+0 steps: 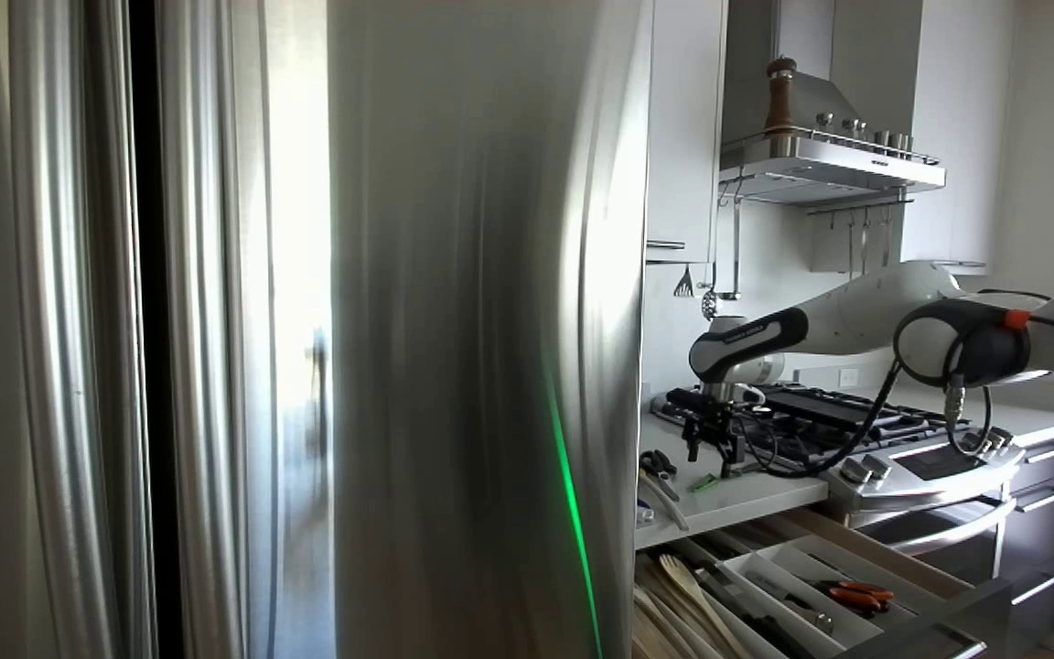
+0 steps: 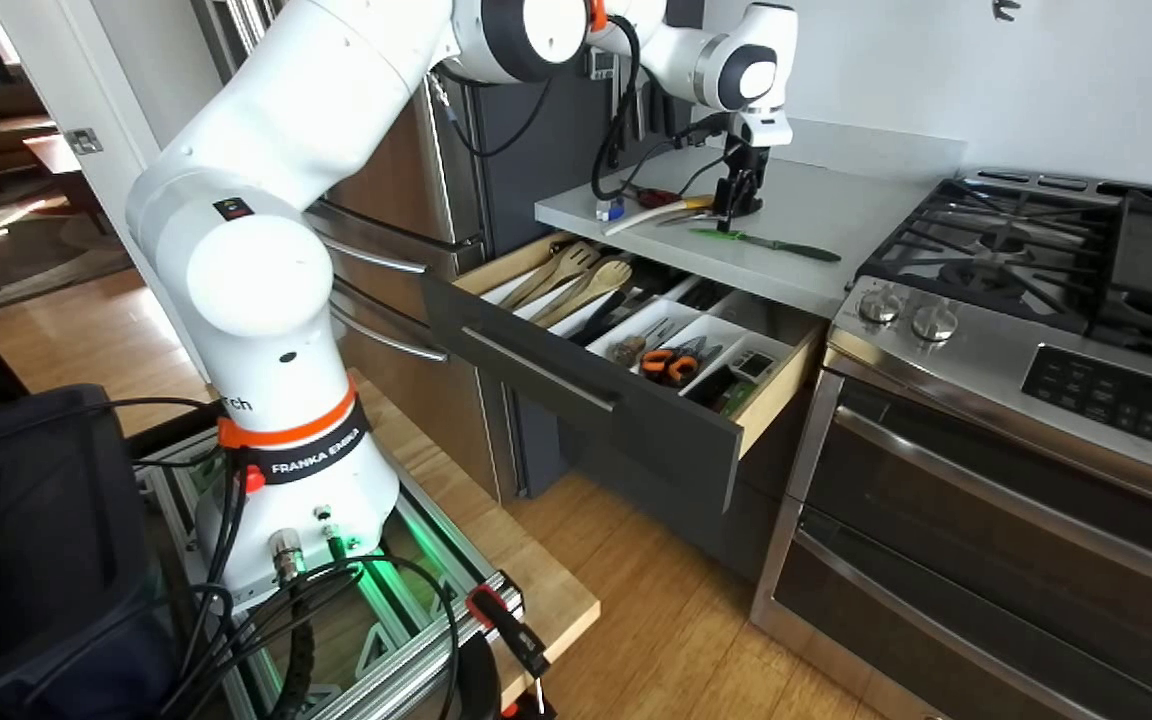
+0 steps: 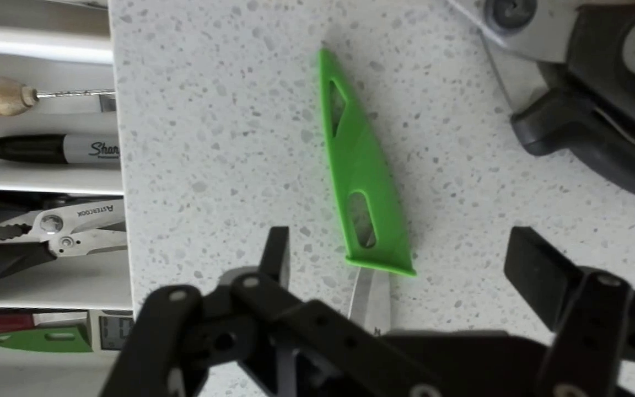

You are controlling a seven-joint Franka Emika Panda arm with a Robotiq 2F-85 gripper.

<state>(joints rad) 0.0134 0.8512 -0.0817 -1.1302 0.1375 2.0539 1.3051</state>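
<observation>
In the wrist view my gripper (image 3: 404, 251) is open, its two fingers spread well apart with nothing held. Between and ahead of them, a knife lies on the speckled counter (image 3: 213, 138), its tip covered by a bright green sheath (image 3: 360, 160). A strip of bare blade (image 3: 372, 295) shows below the sheath; my gripper's body hides the rest there. An exterior view shows the knife's dark green handle (image 2: 801, 248) pointing toward the stove, while the gripper (image 2: 731, 215) hovers low, pointing down. Whether the fingertips touch the counter I cannot tell.
A drawer (image 2: 546, 385) stands pulled out below the counter, holding wooden utensils (image 2: 601, 283) and orange-handled scissors (image 2: 674, 365). A black-handled cutting tool (image 3: 571, 118) lies right of the knife. The stove (image 2: 936, 320) adjoins the counter; a steel refrigerator (image 1: 454, 320) blocks much of an exterior view.
</observation>
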